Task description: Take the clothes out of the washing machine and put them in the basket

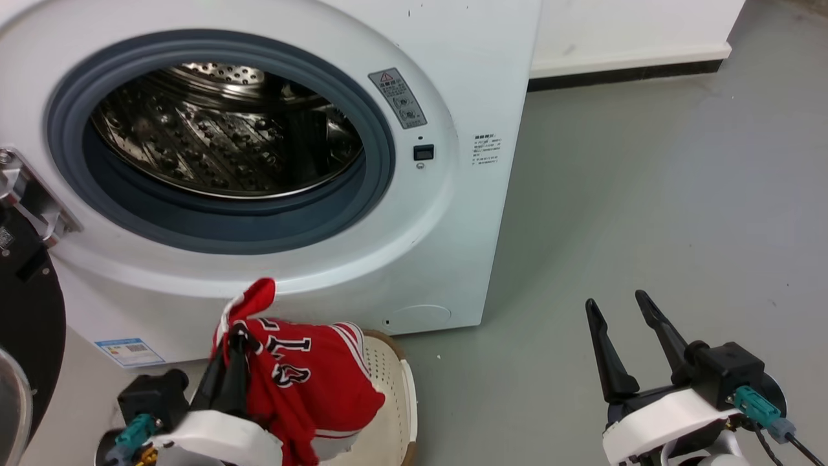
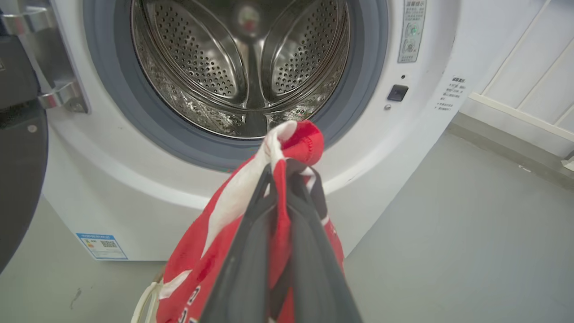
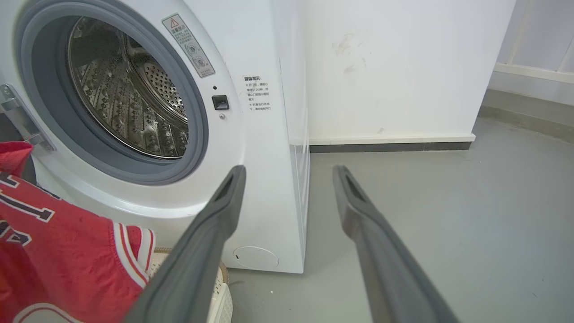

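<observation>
clothes [image 1: 304, 375] over basket [image 1: 388, 370], before washing machine [image 1: 453, 213]
</observation>
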Motion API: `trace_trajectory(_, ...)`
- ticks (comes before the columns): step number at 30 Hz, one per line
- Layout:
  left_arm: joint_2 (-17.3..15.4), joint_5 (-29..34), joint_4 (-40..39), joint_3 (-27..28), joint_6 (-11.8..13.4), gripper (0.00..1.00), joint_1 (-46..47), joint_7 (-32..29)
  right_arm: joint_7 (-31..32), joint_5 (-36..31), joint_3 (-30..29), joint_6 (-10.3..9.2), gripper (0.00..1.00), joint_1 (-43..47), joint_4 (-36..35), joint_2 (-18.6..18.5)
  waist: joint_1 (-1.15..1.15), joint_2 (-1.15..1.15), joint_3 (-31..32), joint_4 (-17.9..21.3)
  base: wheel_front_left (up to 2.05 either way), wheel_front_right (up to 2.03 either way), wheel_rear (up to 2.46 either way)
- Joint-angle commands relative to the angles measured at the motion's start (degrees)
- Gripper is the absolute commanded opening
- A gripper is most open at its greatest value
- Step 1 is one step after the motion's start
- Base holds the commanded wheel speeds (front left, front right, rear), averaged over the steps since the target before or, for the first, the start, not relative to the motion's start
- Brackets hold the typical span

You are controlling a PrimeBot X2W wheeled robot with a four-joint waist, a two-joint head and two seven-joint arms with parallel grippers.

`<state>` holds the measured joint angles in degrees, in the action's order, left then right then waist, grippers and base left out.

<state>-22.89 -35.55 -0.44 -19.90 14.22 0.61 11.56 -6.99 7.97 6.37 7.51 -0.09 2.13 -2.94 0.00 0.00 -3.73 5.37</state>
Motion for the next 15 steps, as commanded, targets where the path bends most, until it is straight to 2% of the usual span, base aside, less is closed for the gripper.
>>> trace_trajectory(1, 0.5, -0.3, 1.6, -0.1, -0.5, 0.00, -0.4, 0.8, 0.2, -0.3, 0.1, -0.04, 1.00, -1.2, -0.3, 0.1, 0.00, 0.00, -1.6, 0.2, 0.00, 0.00, 0.00)
trace_trajectory(15, 6.3, -1.6, 23.5, 1.4, -8.0, 0.00, 6.3, 3.6, -0.8, 0.0, 0.3, -0.04, 1.00, -5.5, -0.8, 0.1, 0.00, 0.00, -11.7, 1.1, 0.00, 0.00, 0.00)
